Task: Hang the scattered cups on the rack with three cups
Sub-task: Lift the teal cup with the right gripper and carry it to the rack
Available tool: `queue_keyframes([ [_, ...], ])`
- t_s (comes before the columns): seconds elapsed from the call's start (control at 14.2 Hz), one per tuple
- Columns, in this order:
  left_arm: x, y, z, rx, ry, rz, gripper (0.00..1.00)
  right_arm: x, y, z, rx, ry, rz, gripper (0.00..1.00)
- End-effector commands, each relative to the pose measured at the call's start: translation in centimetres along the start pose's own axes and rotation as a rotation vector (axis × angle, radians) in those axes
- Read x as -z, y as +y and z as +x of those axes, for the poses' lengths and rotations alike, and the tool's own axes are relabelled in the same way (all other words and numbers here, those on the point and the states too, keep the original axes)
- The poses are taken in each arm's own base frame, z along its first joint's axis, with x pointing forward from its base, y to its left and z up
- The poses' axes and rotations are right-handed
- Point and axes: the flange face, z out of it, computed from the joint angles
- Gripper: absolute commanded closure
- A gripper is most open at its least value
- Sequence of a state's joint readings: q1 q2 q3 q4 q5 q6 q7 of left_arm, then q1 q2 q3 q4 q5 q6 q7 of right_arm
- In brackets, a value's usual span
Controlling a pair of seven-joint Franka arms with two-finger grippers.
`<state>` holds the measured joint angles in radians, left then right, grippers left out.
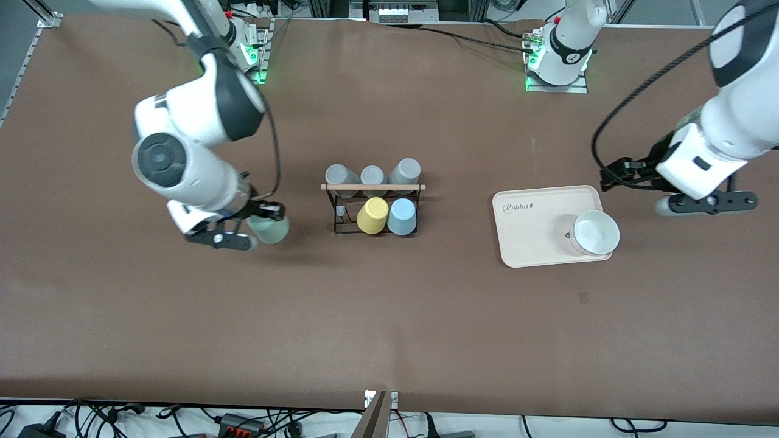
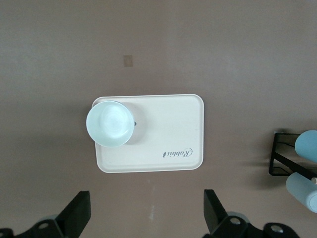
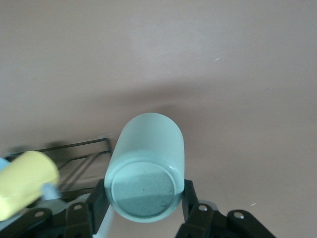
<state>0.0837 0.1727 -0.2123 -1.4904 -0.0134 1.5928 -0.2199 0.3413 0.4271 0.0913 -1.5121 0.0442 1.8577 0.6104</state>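
Observation:
My right gripper (image 1: 252, 226) is shut on the pale mint green cup (image 1: 269, 230), held upside down above the table, beside the rack toward the right arm's end. In the right wrist view the cup (image 3: 146, 168) sits between the fingers (image 3: 190, 201), its base facing the camera. The black wire rack (image 1: 341, 222) with a wooden rod (image 1: 372, 187) holds the light blue cup (image 1: 402, 216) and a yellow cup (image 1: 372, 215) on its nearer side. My left gripper (image 1: 633, 194) is open and empty over the table beside the tray; it also shows in the left wrist view (image 2: 146, 215).
Three grey cups (image 1: 372, 175) hang on the rack's farther side. A cream tray (image 1: 529, 243) toward the left arm's end carries a white bowl (image 1: 595, 233); the left wrist view shows the tray (image 2: 168, 129) and bowl (image 2: 110, 124). The rack (image 3: 74, 148) and yellow cup (image 3: 25, 188) show in the right wrist view.

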Motion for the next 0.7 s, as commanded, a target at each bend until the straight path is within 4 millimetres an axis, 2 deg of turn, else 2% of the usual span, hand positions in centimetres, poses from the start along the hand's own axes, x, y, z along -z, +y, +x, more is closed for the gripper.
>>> queue_keyframes([
  [0.0,0.6,-0.8,0.0,-0.016,-0.002,0.015,0.0,0.9,-3.9,-1.9,-0.078,0.0,0.013,0.61],
  [0.21,0.4,-0.8,-0.1,-0.016,-0.008,0.028,0.0,0.4,-7.9,-4.1,-0.135,0.006,0.015,0.61],
  [0.35,0.2,-1.1,-0.1,-0.003,-0.016,0.03,0.0,-0.6,-10.0,-4.9,-0.162,0.007,0.017,0.61],
  [0.63,0.2,-1.1,-0.2,-0.001,-0.015,0.028,0.0,-2.7,-11.5,-5.7,-0.158,-0.006,-0.009,0.61],
])
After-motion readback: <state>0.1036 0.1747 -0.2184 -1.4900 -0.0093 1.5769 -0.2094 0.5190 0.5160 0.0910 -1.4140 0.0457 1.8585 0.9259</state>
